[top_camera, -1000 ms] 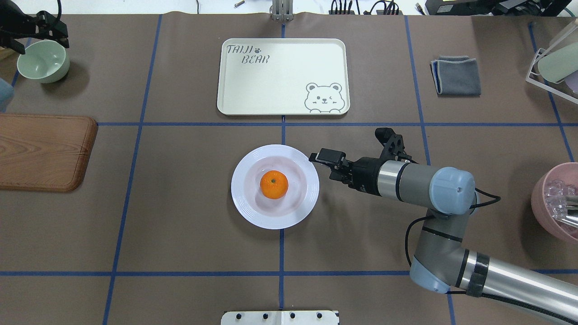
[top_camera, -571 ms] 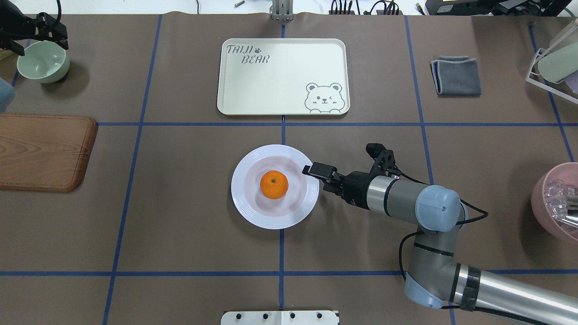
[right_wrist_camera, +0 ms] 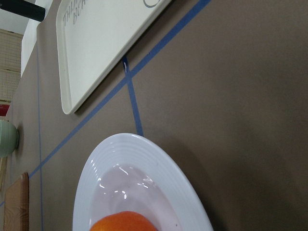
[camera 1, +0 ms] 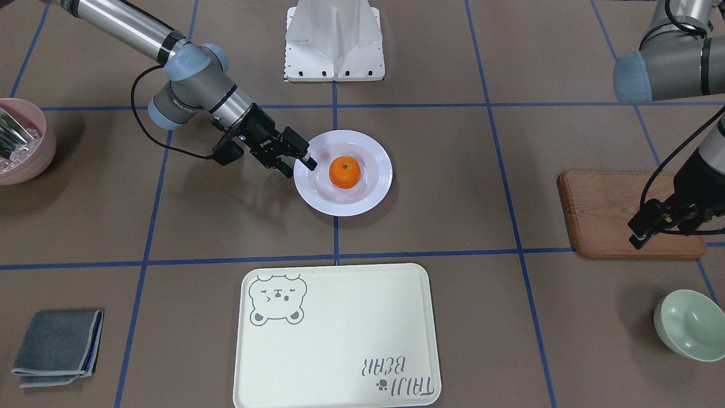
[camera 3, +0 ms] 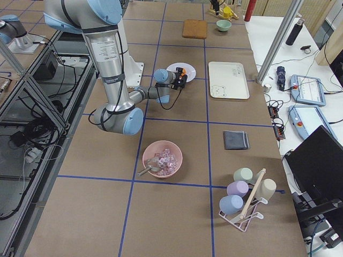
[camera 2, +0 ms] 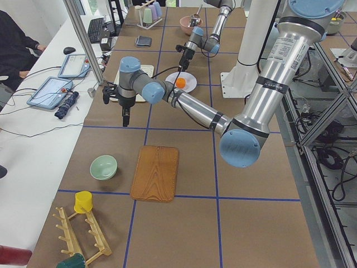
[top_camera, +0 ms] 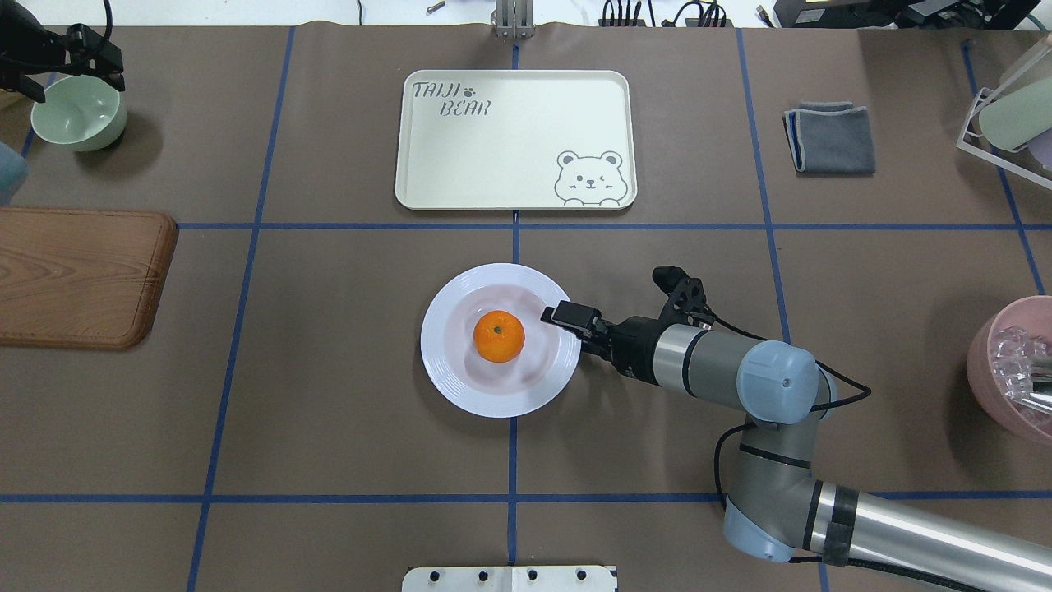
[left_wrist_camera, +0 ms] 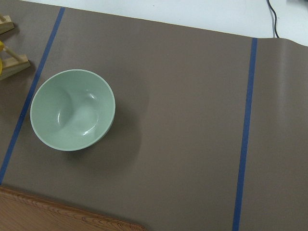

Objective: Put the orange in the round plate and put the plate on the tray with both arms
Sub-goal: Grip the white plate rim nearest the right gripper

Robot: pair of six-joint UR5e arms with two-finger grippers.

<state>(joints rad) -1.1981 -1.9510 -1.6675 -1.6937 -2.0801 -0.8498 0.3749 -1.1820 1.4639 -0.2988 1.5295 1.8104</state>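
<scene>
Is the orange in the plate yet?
In. The orange sits in the middle of the plate, rim all around it.

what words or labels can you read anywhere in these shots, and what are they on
"TAIJI BEAR", printed in grey on the tray, beside a small paw mark; it reads upside down in the front-facing view.
Lettering on the right arm, near its wrist joint: too small and blurred to read.
Screens of the tablets on the side desk: too small to read.
No other text can be read.
</scene>
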